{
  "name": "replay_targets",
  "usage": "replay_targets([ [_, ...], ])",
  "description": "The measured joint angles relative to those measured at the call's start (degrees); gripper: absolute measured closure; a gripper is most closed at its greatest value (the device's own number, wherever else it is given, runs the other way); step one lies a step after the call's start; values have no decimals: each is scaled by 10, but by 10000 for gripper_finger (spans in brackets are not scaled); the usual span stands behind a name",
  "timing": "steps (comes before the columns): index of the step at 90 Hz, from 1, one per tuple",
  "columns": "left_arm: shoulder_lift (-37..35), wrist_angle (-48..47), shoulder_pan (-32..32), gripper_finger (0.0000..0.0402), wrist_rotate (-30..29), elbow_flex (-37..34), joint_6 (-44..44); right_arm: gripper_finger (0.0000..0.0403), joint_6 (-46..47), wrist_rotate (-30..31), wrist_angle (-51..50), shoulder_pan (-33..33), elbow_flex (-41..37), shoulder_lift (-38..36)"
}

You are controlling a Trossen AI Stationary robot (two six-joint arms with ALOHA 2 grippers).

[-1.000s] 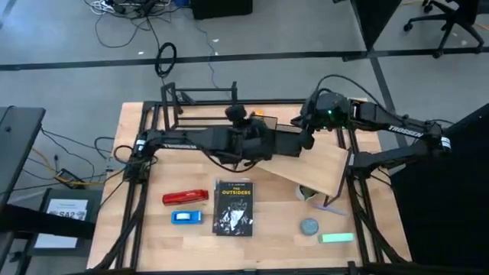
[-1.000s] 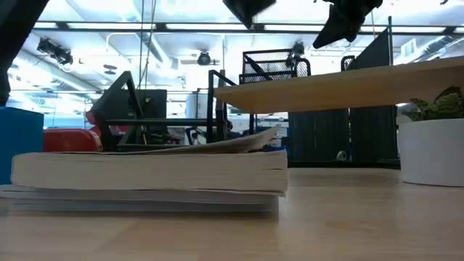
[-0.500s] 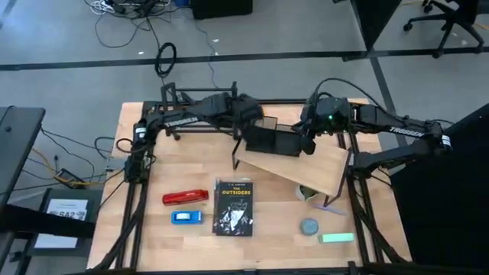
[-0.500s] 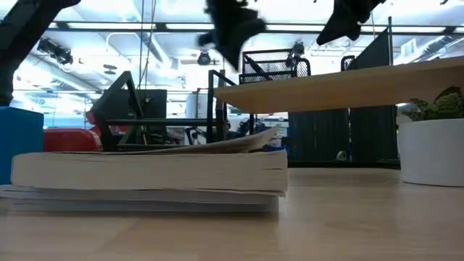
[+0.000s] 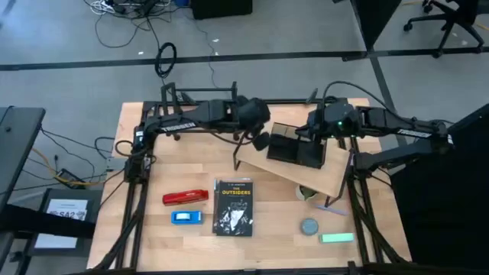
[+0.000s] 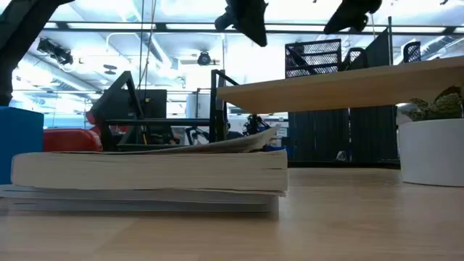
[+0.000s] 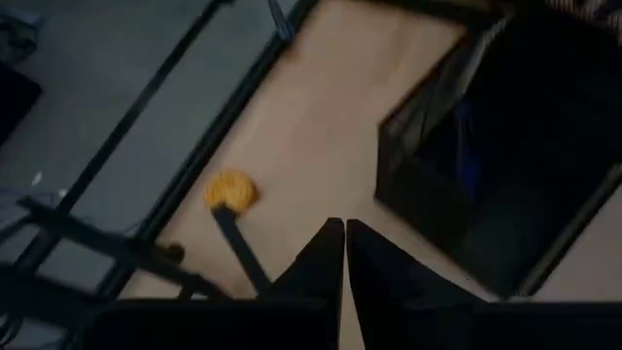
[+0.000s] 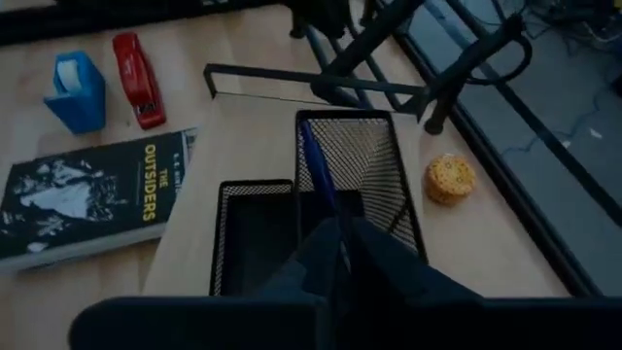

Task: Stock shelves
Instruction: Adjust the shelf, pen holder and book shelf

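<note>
Right end effector (image 5: 309, 147) clamped on mesh organizer (image 5: 296, 147) atop wooden shelf (image 5: 336, 174); left end effector (image 5: 260, 140) closed, empty.

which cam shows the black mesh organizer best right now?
Right wrist view: the mesh organizer is mid-frame from above, compartments and a blue pen visible, sitting on the wooden shelf. High view shows it small, partly under the right gripper. Low view catches only its top. Left wrist view shows one dark corner.

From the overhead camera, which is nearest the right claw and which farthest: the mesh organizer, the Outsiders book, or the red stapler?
1. Black mesh organizer, on the wooden shelf, right at the right gripper.
2. The Outsiders book, mid-table.
3. Red stapler, farther toward the left arm's side.
</note>
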Motion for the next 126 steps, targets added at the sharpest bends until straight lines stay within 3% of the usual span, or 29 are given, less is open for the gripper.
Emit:
replay_targets([
  [15, 0, -33, -21, 401, -10, -2, -5, 338, -67, -12, 79, -13, 3, 55],
  [34, 0, 38, -28, 401, -16, -77, 2, 279, -101, -76, 38, -73, 58, 132],
  [55, 0, 180, -26, 401, -14, -179, 47, 285, -107, -186, 4, -132, 81, 177],
  [74, 0, 255, -26, 401, -15, -207, 76, 302, -144, -255, -2, -147, 80, 182],
  [85, 0, 271, -26, 401, -26, -207, 78, 291, -172, -261, -10, -146, 79, 164],
  [106, 0, 290, -24, 401, -32, -207, 79, 237, -192, -267, -32, -146, 93, 171],
  [126, 0, 299, -24, 401, -33, -207, 80, 237, -226, -292, -34, -146, 95, 193],
])
